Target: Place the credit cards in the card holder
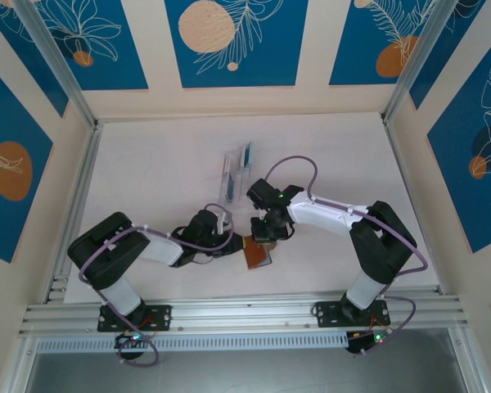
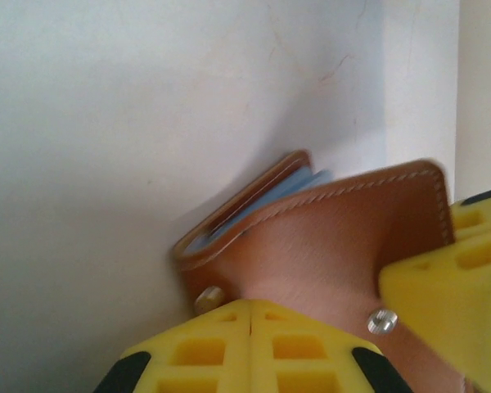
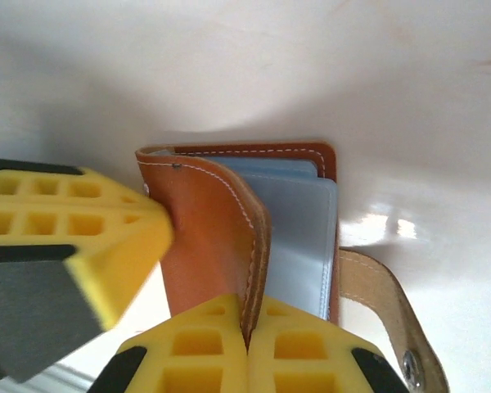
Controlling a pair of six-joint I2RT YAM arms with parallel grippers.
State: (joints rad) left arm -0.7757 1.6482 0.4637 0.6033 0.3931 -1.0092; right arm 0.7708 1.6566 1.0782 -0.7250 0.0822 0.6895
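Card holder (image 3: 206, 237), brown: cover clamped by right claw (image 3: 250, 319); risk: uneven pull slips leather, holder flops shut.

- Table (image 1: 147, 164): white, matte; faint scuffs show in the wrist views.
- Clear slotted rack (image 1: 227, 178): stands mid-table, toward far side, long axis approx near-to-far.
- Walls (image 1: 155, 49): cream, on back, L & R sides.
- Blue panels (image 1: 233, 41) on walls: pale leaf drawings + orange/peach discs.
- Alu posts (image 1: 53, 61) slant up from both far corners.
- Alu rail (image 1: 245, 309) runs across near edge; a similar one runs along L side.
- Grey perforated strip (image 1: 245, 344) just below rail.
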